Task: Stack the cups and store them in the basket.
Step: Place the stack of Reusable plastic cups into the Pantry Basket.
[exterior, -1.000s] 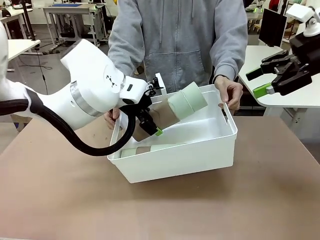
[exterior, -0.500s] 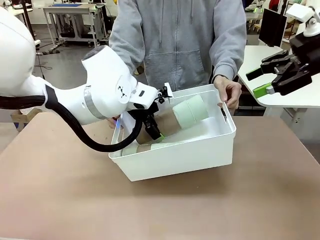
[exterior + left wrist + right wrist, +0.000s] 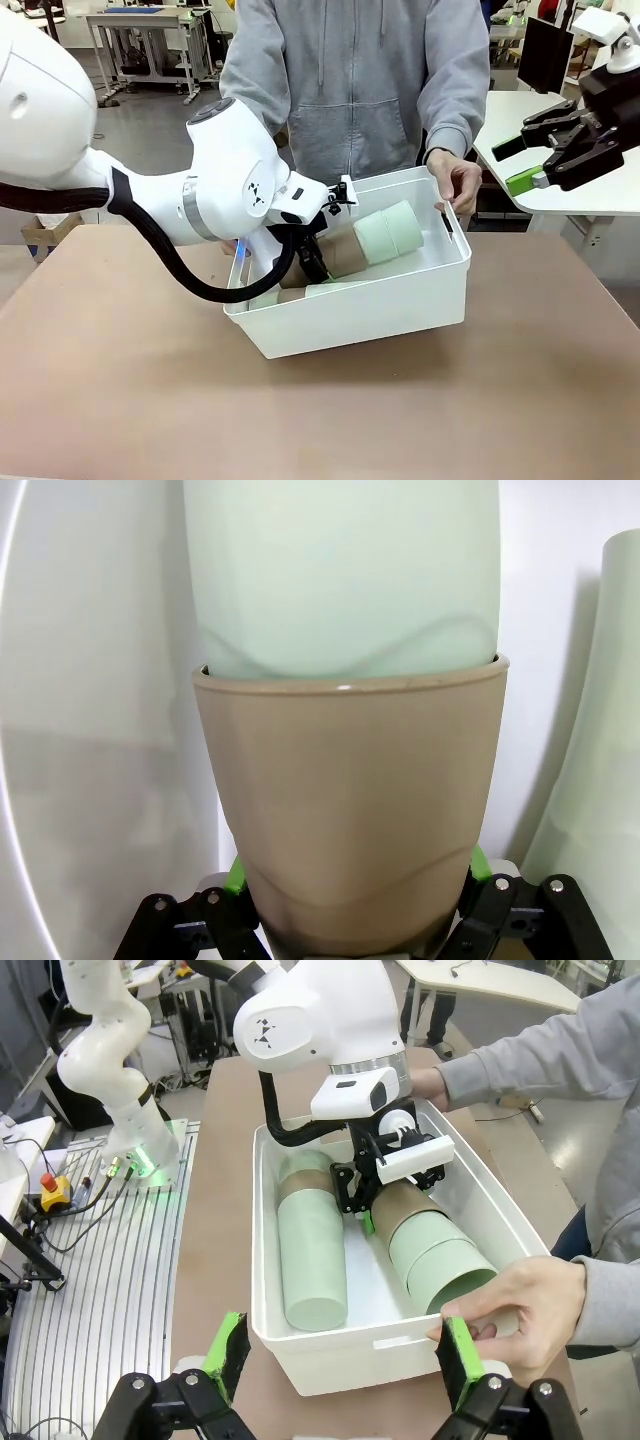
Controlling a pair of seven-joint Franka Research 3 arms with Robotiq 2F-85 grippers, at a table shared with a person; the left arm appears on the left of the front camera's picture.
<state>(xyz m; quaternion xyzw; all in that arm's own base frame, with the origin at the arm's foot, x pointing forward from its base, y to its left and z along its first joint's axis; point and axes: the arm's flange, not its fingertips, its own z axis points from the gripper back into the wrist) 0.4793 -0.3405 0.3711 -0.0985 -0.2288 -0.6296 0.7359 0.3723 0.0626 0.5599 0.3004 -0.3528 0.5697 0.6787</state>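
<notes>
1. Left end effector [image 3: 312,268] clamped on the brown base of a cup stack [image 3: 365,243] (brown cup with green ones nested in it), inside the basket [image 3: 400,300].
2. Stack lies almost flat, long axis running away from the fingers toward the basket's far right end; seems low over the floor, contact unclear. Release looks like the next move.
3. Second stack [image 3: 312,1250] lies alongside, just beside, parallel.
4. Bench [image 3: 120,400]: bare brown top, basket set at an angle near the far edge.
5. Person's hand [image 3: 458,182] grips the far rim.
6. Right end effector [image 3: 535,160] wide, holding nothing, raised well apart to the right.
7. Lab benches behind.
</notes>
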